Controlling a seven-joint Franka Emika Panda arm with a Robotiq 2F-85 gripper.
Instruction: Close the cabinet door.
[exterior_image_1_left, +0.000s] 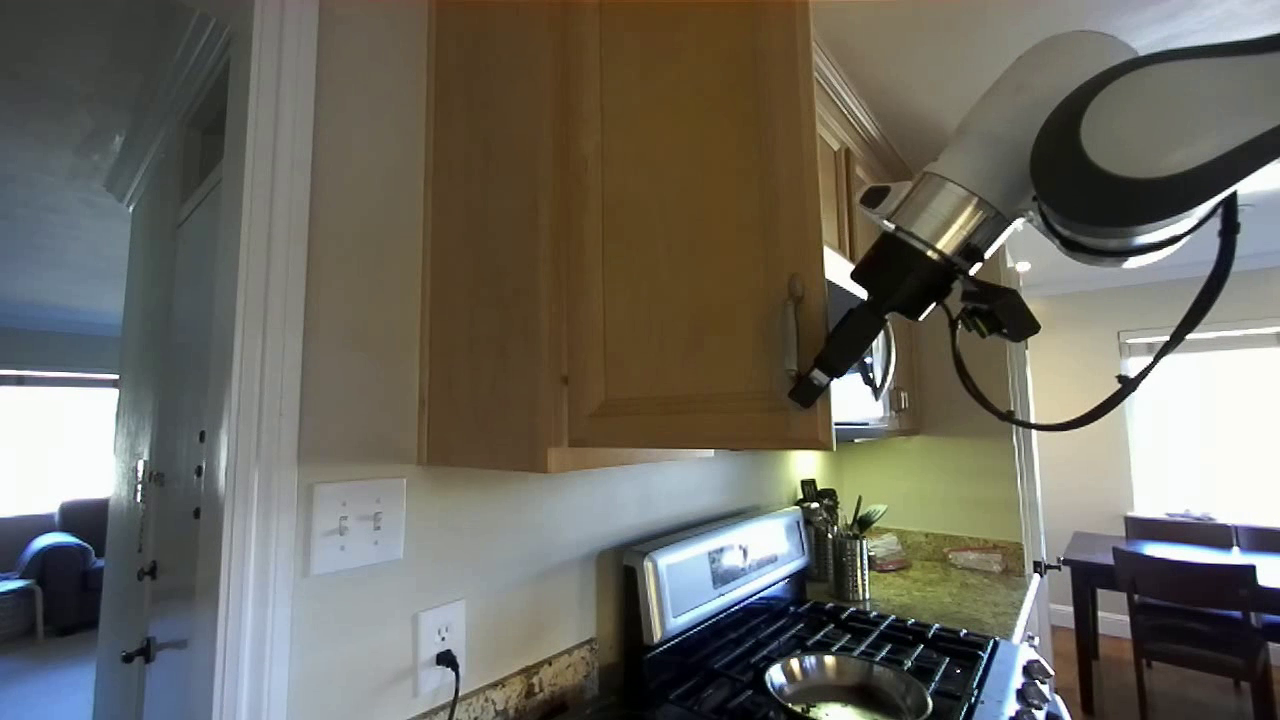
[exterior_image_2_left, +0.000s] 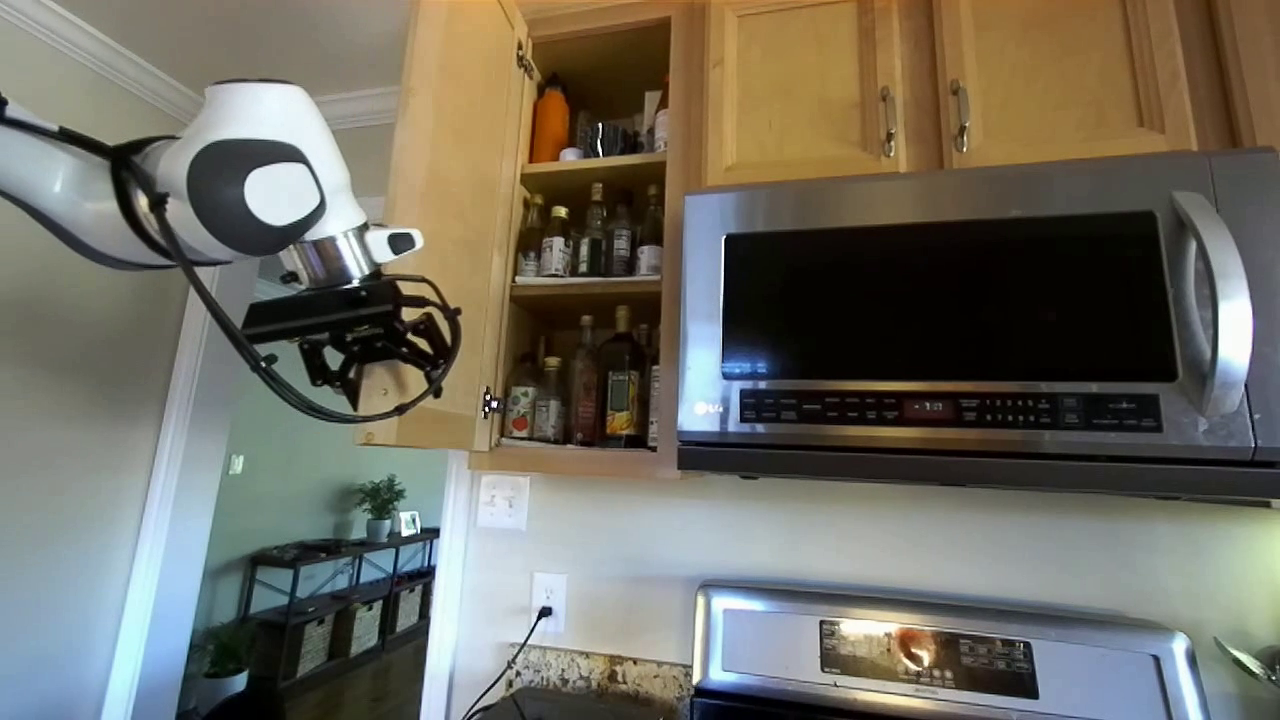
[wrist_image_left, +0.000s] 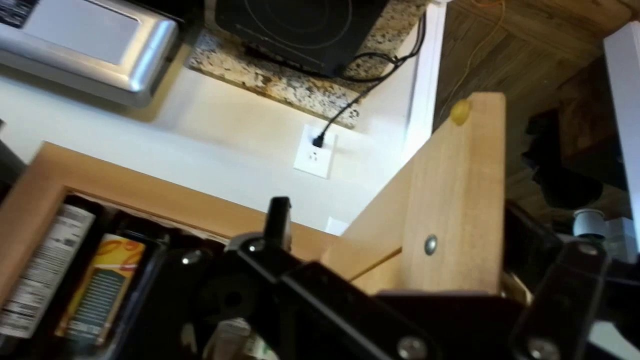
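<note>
The cabinet door stands wide open. Its framed outer face (exterior_image_1_left: 690, 220) and silver bar handle (exterior_image_1_left: 791, 330) show in an exterior view; its inner face (exterior_image_2_left: 450, 200) shows in an exterior view. My gripper (exterior_image_2_left: 388, 385) is open at the door's free edge, near the lower corner. In the wrist view the gripper (wrist_image_left: 402, 225) straddles the door edge (wrist_image_left: 452, 200): one finger is on the inner side, apart from the wood, the other is mostly hidden behind the outer side. In an exterior view the gripper tip (exterior_image_1_left: 808, 388) is beside the handle's lower end; contact is unclear.
The open cabinet (exterior_image_2_left: 575, 460) holds several bottles on shelves. A stainless microwave (exterior_image_2_left: 950, 420) hangs beside it, under shorter doors (exterior_image_2_left: 800, 90). Below is a stove (exterior_image_1_left: 725, 570) with a metal pan (exterior_image_1_left: 850, 680). A door frame (exterior_image_1_left: 270, 350) stands beside the cabinet.
</note>
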